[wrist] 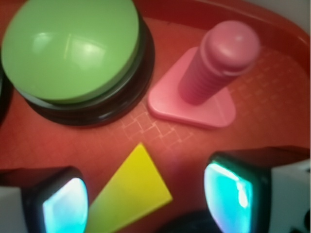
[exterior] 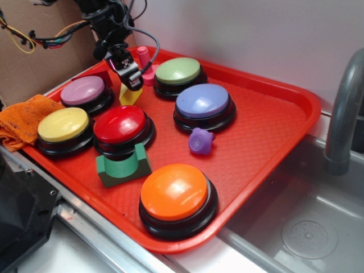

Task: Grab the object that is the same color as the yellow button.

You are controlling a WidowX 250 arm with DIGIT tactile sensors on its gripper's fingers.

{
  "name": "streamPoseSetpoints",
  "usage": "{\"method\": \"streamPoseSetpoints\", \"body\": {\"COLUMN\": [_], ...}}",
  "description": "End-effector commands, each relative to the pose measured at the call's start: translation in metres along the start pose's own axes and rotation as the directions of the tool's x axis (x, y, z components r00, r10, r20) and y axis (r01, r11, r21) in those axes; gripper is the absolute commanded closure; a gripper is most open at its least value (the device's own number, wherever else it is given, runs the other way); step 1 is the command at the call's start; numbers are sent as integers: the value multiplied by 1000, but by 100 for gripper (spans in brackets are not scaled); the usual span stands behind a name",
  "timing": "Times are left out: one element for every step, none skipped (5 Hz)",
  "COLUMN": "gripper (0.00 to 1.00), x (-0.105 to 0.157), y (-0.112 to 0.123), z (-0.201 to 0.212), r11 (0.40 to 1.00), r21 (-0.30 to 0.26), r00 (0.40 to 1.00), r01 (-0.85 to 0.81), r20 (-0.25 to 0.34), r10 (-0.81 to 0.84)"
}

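- Gripper (wrist: pixel 146 204): jaws apart. In the wrist view the two fingertip pads (wrist: pixel 65 206) stand either side of the yellow wedge block (wrist: pixel 131 191); contact with it cannot be confirmed.
- Yellow wedge block, exterior view (exterior: pixel 130 95): on the tray floor, directly under the gripper (exterior: pixel 132 79), between the mauve button (exterior: pixel 84 91), the red button (exterior: pixel 120 125) and the light green button (exterior: pixel 177 71).
- Pink bolt (wrist: pixel 214 73): upright on its triangular base, just beside the light green button (wrist: pixel 73 48) and beyond the block.
- Yellow button (exterior: pixel 63 125): at the near-left tray edge, touching or nearly touching the red button.
- Other items on the tray: a blue-violet button (exterior: pixel 203 102), an orange button (exterior: pixel 176 193), a green arch block (exterior: pixel 122 166) against the red button's base, a small purple piece (exterior: pixel 201 140).
- Surface: red plastic tray (exterior: pixel 267 131) with a fine grid texture and a raised rim.
- Surroundings: orange cloth (exterior: pixel 20 122) at the tray's left corner; grey sink basin (exterior: pixel 307 227) and faucet (exterior: pixel 344 114) to the right; white wall behind; cardboard panel (exterior: pixel 34 62) at the upper left.
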State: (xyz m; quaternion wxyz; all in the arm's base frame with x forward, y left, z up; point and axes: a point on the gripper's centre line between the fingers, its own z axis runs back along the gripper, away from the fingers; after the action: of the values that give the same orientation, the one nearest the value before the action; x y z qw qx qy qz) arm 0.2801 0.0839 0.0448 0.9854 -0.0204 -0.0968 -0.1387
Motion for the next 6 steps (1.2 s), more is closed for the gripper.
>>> {"method": "streamPoseSetpoints", "body": {"gripper": [0, 0, 80, 100, 100, 100], "x": [9, 8, 6, 5, 2, 2], "y": [-10, -13, -11, -9, -7, -9], "z": [-4, -7, -11, -14, -16, -7], "r11": [999, 999, 999, 999, 999, 999], "r21": [-3, 5, 7, 5, 3, 25], "r00": [999, 999, 999, 999, 999, 999], "r01": [42, 40, 39, 38, 37, 38], "r20": [32, 19, 9, 15, 10, 4], "r10": [-42, -41, -39, -38, -37, -38]}}
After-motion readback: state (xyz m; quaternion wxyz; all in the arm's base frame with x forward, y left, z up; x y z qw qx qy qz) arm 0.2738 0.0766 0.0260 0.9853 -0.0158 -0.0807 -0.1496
